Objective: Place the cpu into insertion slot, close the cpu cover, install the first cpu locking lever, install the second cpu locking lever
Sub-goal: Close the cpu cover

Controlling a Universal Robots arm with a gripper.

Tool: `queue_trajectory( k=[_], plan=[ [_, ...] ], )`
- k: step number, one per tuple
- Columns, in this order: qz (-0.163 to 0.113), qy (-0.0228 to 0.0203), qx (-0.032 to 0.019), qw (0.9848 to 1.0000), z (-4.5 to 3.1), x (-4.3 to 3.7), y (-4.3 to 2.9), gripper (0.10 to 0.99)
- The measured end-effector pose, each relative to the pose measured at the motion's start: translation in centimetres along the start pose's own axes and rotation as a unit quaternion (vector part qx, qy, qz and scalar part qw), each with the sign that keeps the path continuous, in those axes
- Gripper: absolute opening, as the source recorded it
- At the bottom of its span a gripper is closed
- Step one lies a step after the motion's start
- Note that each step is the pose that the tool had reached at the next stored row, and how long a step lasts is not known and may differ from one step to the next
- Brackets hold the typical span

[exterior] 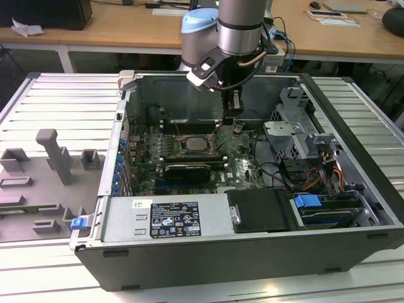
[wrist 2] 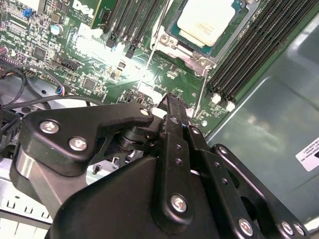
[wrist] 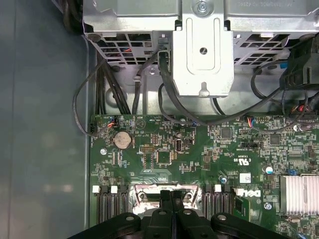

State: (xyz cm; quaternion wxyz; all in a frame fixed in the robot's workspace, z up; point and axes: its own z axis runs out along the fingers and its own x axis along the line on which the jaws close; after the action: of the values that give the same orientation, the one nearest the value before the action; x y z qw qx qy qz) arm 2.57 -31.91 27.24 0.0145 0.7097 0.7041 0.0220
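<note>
The cpu (wrist 2: 206, 22), pale silver, lies in the insertion slot (exterior: 192, 144) on the green board. The cpu cover (wrist 2: 185, 54) lies flat around it as a silver frame. Two thin wire levers (wrist 2: 201, 93) stick out from the socket's corners toward my gripper; whether they are latched I cannot tell. My gripper (exterior: 235, 126) hangs just above the board, to the exterior view's right of the slot. Its black fingers (wrist 2: 173, 107) are pressed together, with nothing seen between them. In the first wrist view the fingertips (wrist: 172, 195) meet over the socket's silver edge (wrist: 149, 191).
Black memory slots (wrist 2: 249, 55) flank the socket. A metal drive cage (wrist: 202, 50) with black cables (wrist: 169, 94) stands to the exterior view's right of the gripper. The power supply (exterior: 164, 218) lies along the case's front. A grey fixture tray (exterior: 44, 183) sits outside at the exterior view's left.
</note>
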Motion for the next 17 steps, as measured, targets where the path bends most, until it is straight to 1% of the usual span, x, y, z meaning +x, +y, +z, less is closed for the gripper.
queue_trajectory(
  k=[5, 12, 17],
  plan=[
    [-0.001, 0.0, 0.0, 1.0, 0.14, 0.0, 0.12, 0.106],
    [-0.001, 0.0, 0.0, 1.0, 0.38, 0.02, 0.96, 0.106],
    [-0.001, 0.0, 0.0, 1.0, 0.44, 0.02, 1.22, 0.106]
  ],
)
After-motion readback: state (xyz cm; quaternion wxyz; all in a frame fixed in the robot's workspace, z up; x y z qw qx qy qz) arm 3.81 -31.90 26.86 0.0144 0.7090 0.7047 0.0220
